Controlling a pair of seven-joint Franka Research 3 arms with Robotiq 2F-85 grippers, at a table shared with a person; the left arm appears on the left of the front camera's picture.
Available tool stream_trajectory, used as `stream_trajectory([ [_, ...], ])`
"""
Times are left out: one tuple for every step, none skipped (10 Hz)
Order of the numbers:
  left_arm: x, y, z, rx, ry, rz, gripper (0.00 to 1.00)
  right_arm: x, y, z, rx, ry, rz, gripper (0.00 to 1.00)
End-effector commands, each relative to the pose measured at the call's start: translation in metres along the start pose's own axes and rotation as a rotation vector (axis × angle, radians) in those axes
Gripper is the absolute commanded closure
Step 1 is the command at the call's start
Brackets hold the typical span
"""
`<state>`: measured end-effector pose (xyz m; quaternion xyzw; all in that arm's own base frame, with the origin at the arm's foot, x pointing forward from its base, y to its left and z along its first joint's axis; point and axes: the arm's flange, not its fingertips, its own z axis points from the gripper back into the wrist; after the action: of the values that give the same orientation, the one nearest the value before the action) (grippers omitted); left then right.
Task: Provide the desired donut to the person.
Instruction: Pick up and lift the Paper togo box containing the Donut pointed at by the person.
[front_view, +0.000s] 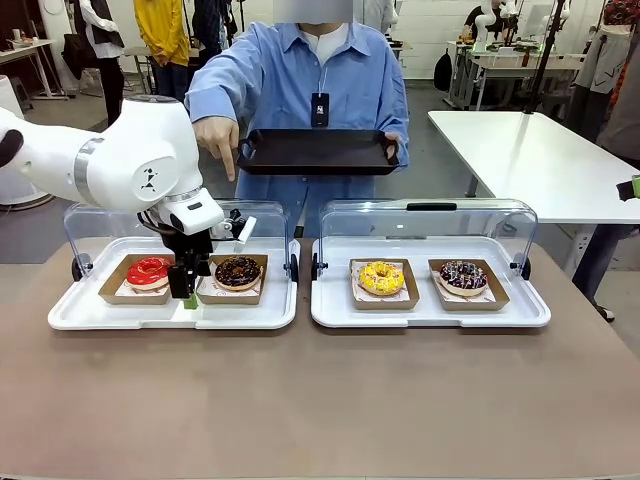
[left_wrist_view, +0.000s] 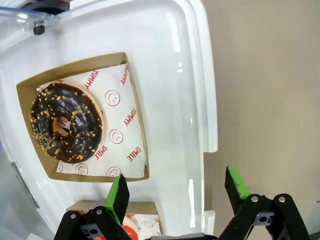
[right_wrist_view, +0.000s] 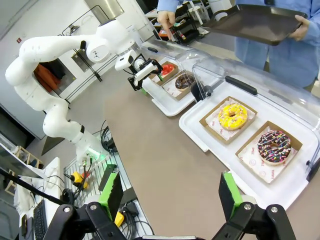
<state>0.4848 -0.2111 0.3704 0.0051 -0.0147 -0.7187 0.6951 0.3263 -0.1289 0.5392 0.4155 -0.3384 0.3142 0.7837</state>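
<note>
Left jaws hang open just beside the chocolate donut (front_view: 238, 270)

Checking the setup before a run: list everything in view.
left tray: one, white, clear lid raised, table's left
right tray: one, white, clear lid raised, table's right
red donut: one, left tray
chocolate donut: one, nut-topped, left tray
yellow donut: one, right tray
sprinkled donut: one, dark, right tray
cardboard holders: four, brown, one under each donut
black tray: one, held by the person
table: one, brown
person: one, light blue shirt, far side, hand pointing down
left gripper: one, black, open, over left tray between its donuts
right gripper: one, black, open, clear of the trays
</note>
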Motion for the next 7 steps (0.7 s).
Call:
stream_trajectory([
  [-0.004, 0.01, -0.005, -0.004, -0.042, -0.011, 0.0, 0.0, -0.001, 0.0, 0.0, 0.002, -0.003, 0.0],
  [-0.005, 0.012, -0.01, -0.001, -0.051, -0.013, 0.0, 0.0, -0.001, 0.0, 0.0, 0.002, -0.003, 0.0],
  [-0.006, 0.014, -0.014, 0.005, -0.054, -0.012, 0.0, 0.0, -0.001, 0.0, 0.0, 0.002, -0.003, 0.0],
  [-0.006, 0.016, -0.018, 0.005, -0.057, -0.008, 0.0, 0.0, -0.001, 0.0, 0.0, 0.002, -0.003, 0.0],
  [-0.006, 0.017, -0.023, 0.002, -0.059, -0.002, 0.0, 0.0, -0.001, 0.0, 0.0, 0.002, -0.003, 0.0],
  [-0.005, 0.019, -0.028, 0.003, -0.058, 0.0, 0.0, 0.0, -0.001, 0.0, 0.0, 0.002, -0.003, 0.0],
  [-0.005, 0.021, -0.032, 0.008, -0.06, 0.004, 0.0, 0.0, -0.001, 0.0, 0.0, 0.002, -0.003, 0.0],
])
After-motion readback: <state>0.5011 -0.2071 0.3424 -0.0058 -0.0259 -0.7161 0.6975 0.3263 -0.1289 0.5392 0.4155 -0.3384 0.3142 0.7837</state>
